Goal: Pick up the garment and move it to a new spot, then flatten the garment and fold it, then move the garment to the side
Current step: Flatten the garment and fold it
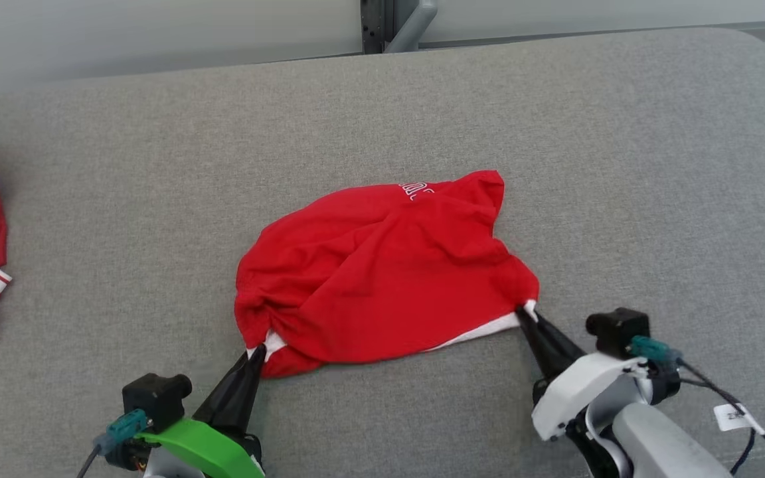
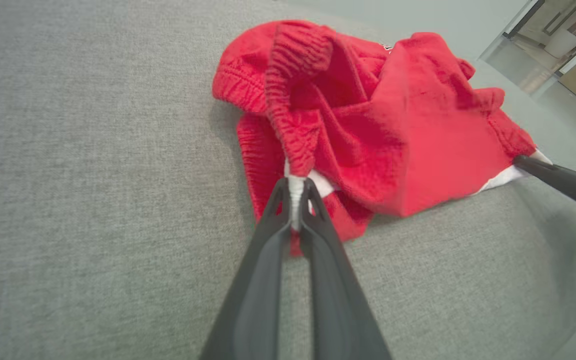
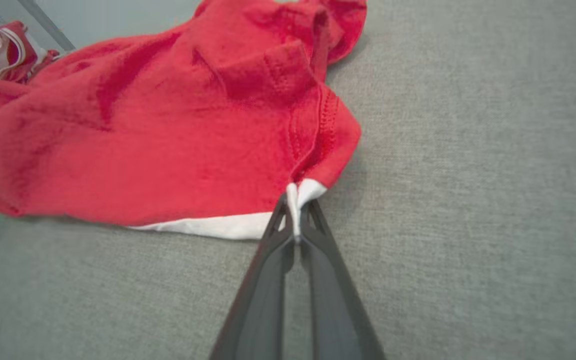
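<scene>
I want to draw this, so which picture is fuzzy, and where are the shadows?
Head view: sharp, soft even light, a thin shadow under the red garment. Left wrist view: crisp at the left gripper, but the right gripper at the edge looks smeared. Right wrist view: the garment looks slightly soft, with a faint shadow on the grey fabric surface.

A grey woven upholstered surface is spanning the foreground. A pale wall is running behind it, a dark upright post standing against it.
</scene>
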You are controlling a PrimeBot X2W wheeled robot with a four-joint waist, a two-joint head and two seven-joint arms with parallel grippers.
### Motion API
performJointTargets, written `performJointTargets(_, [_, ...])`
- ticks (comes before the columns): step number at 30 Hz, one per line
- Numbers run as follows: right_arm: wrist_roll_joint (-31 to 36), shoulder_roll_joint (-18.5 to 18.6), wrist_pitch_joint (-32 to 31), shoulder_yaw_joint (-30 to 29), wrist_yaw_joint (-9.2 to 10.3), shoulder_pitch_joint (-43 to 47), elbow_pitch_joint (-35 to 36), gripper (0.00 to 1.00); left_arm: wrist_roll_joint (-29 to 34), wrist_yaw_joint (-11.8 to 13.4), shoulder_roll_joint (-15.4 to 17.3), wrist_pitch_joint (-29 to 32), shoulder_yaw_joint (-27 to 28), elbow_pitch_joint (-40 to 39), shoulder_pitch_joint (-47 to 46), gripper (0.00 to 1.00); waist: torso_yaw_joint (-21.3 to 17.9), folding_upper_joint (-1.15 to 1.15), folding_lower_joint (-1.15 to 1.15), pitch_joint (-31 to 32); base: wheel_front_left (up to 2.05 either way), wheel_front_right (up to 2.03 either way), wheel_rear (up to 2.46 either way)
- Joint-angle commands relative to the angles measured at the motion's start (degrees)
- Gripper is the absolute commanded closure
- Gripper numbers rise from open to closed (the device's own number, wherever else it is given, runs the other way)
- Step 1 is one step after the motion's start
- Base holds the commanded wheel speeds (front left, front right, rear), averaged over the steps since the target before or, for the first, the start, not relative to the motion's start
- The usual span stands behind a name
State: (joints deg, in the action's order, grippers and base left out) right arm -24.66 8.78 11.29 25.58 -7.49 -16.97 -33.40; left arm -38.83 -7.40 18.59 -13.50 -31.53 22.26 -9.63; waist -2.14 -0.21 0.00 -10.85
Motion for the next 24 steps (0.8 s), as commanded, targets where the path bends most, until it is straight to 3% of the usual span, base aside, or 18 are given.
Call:
performJointTargets(1, [-3.59,1.33,0.55,-0.93,0.00,0.76,3.43,1.00,-2.03,-0.15,0.73,-0.26,0.56,-2.51,1.32,1.00,-0.60,0.21,0.00,1.35,0.00,0.00,0.00])
performJointTargets(8, [-24.22,9.61,-1.67,-7.58,0.02,3.16,28.46,1.00,-11.93,-0.03,7.87,5.11,3.04,-24.38,4.10,1.00,-2.03,0.21,0.00,1.18,0.00,0.00,0.00])
performJointTargets(13, [-31.82,13.52,-3.76,-14.25,0.02,-0.61,38.61,1.00,-15.83,2.16,12.59,11.21,6.79,-39.57,0.78,1.00,-3.11,0.21,0.00,-2.41,0.00,0.00,0.00])
performJointTargets(19, [-32.10,13.44,-6.40,-16.57,0.01,-10.79,40.92,1.00,-20.03,3.53,14.31,18.94,9.64,-46.53,-10.64,1.00,-3.44,0.21,0.00,-10.22,0.00,0.00,0.00])
performJointTargets(24, [-29.28,9.41,-8.16,-16.55,0.00,-25.85,34.33,1.00,-21.16,3.78,12.14,24.11,11.12,-39.28,-28.51,1.00,-2.86,0.21,0.00,-18.02,0.00,0.00,0.00])
